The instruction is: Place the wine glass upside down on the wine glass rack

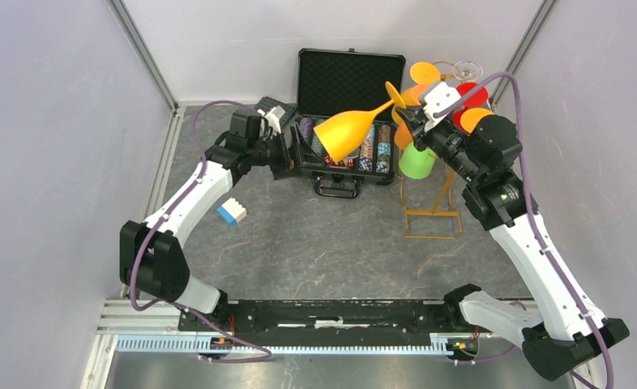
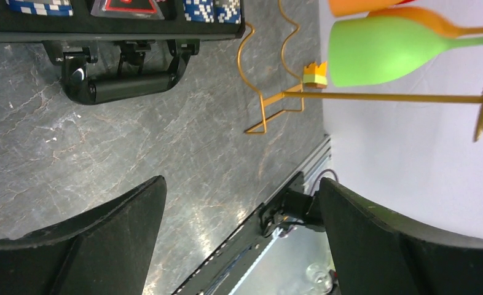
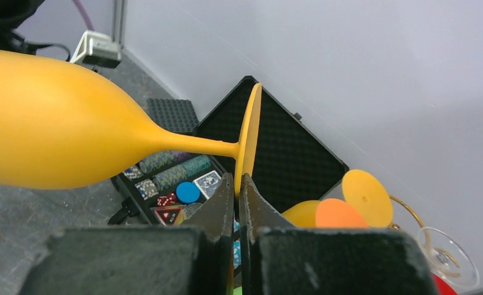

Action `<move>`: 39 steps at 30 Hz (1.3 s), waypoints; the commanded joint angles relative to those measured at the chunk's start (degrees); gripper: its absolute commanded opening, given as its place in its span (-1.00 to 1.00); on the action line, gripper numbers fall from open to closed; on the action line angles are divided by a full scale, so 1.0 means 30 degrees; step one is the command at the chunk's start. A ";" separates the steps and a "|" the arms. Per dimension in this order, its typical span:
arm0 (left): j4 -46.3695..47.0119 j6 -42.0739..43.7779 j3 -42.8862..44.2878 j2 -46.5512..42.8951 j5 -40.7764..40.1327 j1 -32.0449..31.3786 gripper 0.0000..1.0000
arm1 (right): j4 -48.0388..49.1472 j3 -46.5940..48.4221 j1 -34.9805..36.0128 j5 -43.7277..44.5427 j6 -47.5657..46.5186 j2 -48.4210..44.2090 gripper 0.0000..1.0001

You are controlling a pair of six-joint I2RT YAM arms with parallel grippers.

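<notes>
Overhead, the right claw (image 1: pixel 408 121) is raised beside the top of the tall gold-coloured wire wine glass rack (image 1: pixel 433 215). Its wrist view shows the right claw (image 3: pixel 239 190) clamped on the round foot of an opaque yellow wine glass (image 3: pixel 54 123), the fingers all but closed on the thin disc. The glass (image 1: pixel 349 130) lies nearly level in the air, with its stem running left from the foot and its bowl over the open black foam-lined case of poker chips (image 1: pixel 350 77). It is not on the rack.

The left claw (image 2: pixel 240 190) stands wide apart and holds nothing. From above, the left claw (image 1: pixel 292 150) sits just beside the left end of the case; contact cannot be judged.

The rack (image 2: pixel 276 104) rests on its rectangular wire base, right of the case. A lime-green glass (image 1: pixel 416 162) and several orange glasses hang bowl-down from its upper rails. A clear glass (image 1: pixel 467 70) is seen behind them.

The table (image 1: pixel 315 235) is grey and marble-veined. A small blue-and-white block (image 1: pixel 232 212) lies on it near the left arm. Plain pale walls enclose the table on three sides.
</notes>
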 commanded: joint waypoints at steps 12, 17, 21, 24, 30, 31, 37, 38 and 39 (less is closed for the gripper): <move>-0.0418 -0.2825 0.1818 0.0089 0.1559 0.0709 0.87 | 0.0921 -0.2962 0.4130 0.0887 -0.5203 0.0342 -1.00; -0.0370 -0.3292 0.1274 -0.0373 0.1480 0.0708 0.86 | 0.1359 -0.4570 0.7141 0.3661 -0.8924 0.0550 -1.00; -0.0639 -0.3577 0.1126 -0.0532 0.1702 0.0710 0.83 | 0.2375 -0.6790 0.9879 0.7247 -1.2529 0.0634 -1.00; -0.0897 -0.3847 0.1097 -0.0566 0.2210 0.0723 0.81 | 0.4599 -0.8615 1.1407 0.9679 -1.4743 0.0573 -1.00; -0.0799 -0.4566 0.0379 -0.1339 0.3022 0.0708 0.76 | 0.8599 -1.1538 1.3627 1.3466 -1.9381 0.0529 -1.00; -0.0434 -0.4818 0.0121 -0.1538 0.3347 0.0709 0.73 | 0.9212 -1.1944 1.3797 1.3994 -2.0134 0.0540 -1.00; 0.4517 -0.7487 -0.2915 -0.3214 0.5370 0.0544 0.47 | 1.0941 -1.1950 1.4411 1.5775 -2.1211 0.0787 -1.00; 0.5113 -0.7874 -0.3224 -0.3375 0.5703 0.0466 0.43 | 1.0941 -1.1866 1.4535 1.5949 -2.1439 0.0879 -1.00; 0.5689 -0.8127 -0.3472 -0.3506 0.5899 0.0351 0.41 | 1.0816 -1.1793 1.4644 1.6036 -2.1637 0.0933 -1.00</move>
